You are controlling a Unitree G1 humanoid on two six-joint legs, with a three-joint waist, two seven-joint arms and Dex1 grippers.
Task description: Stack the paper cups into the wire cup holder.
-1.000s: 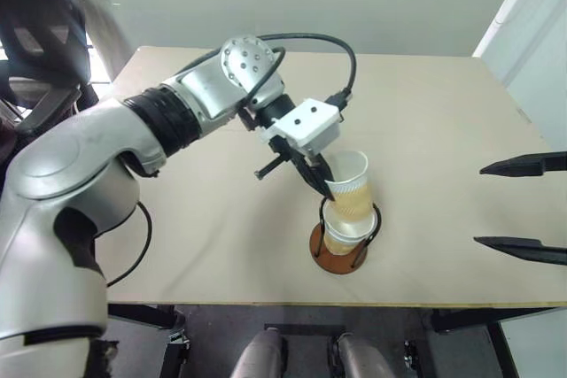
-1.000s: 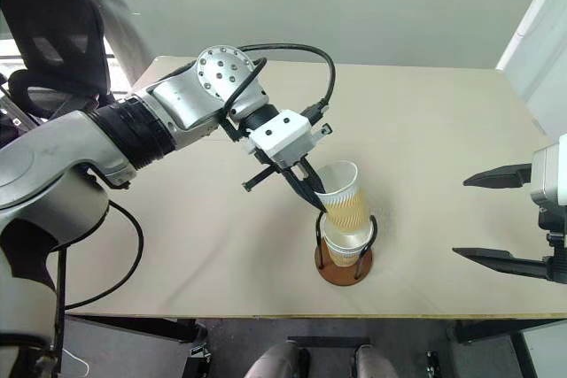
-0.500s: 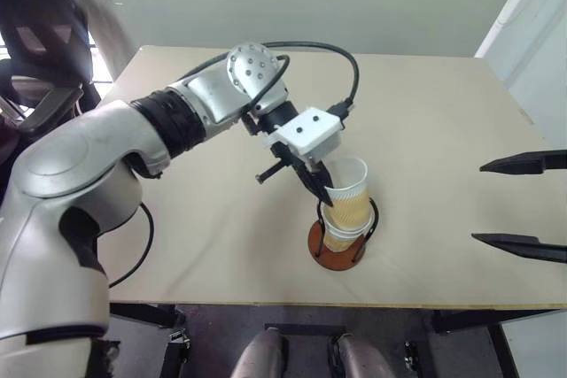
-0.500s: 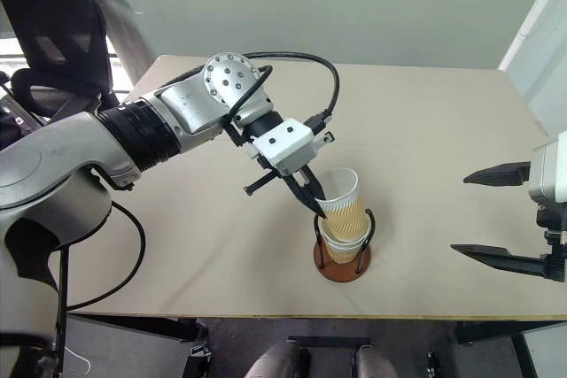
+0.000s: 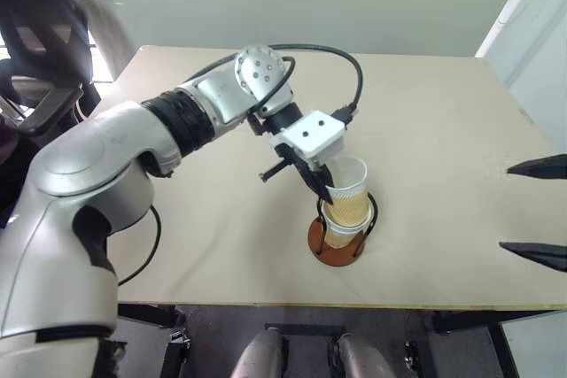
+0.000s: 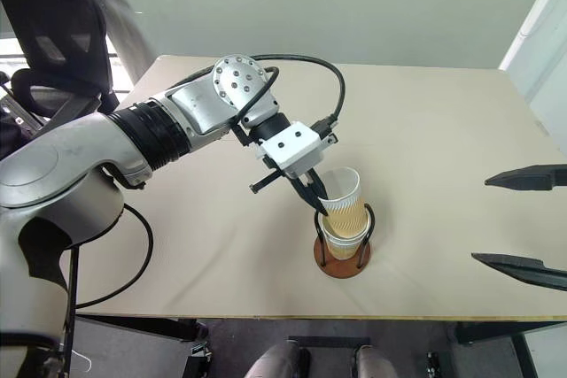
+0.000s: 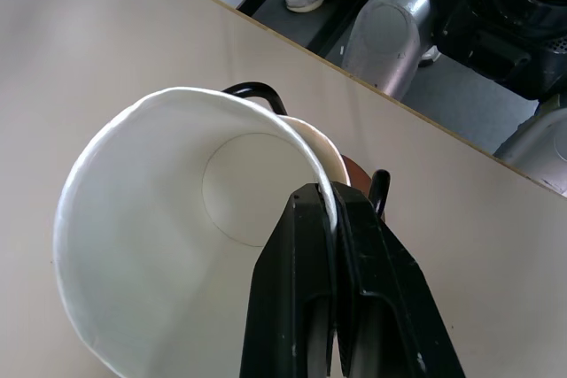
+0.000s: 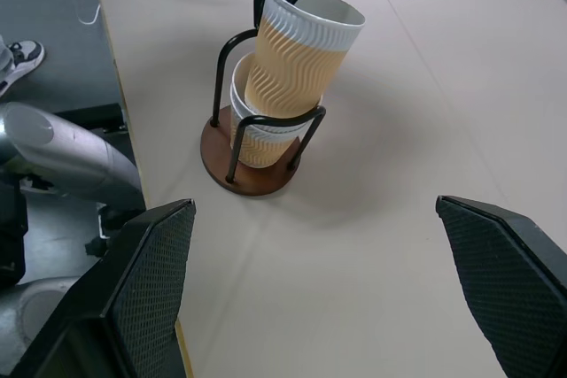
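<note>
Two paper cups (image 8: 297, 77) show at the wire cup holder (image 8: 257, 152), which stands near the front edge of the tan table (image 5: 425, 121): a lower cup (image 8: 251, 142) sits upright inside the black wire loops on the reddish-brown disc base, and an upper ribbed cup (image 6: 341, 205) is nested part way into it, leaning a little rather than seated straight. Whether a third cup lies beneath them cannot be told. The left gripper (image 7: 331, 210) has its two black fingers pinched tight on the rolled white rim of that upper cup, one finger inside the wall and one outside, as the left wrist view shows plainly. The right gripper (image 8: 323, 263) hangs well off to the robot's right with its fingers spread wide and nothing between them. The step in hand looks like seating the upper cup, and doing it well probably means bringing the cup upright over the lower one before pressing down, so its wall slides evenly inside and clears the wire loops. Pushing while it leans could wedge it or tip the light holder, so a gentle, straight descent and a release only once the cup rests squarely seems wise.
</note>
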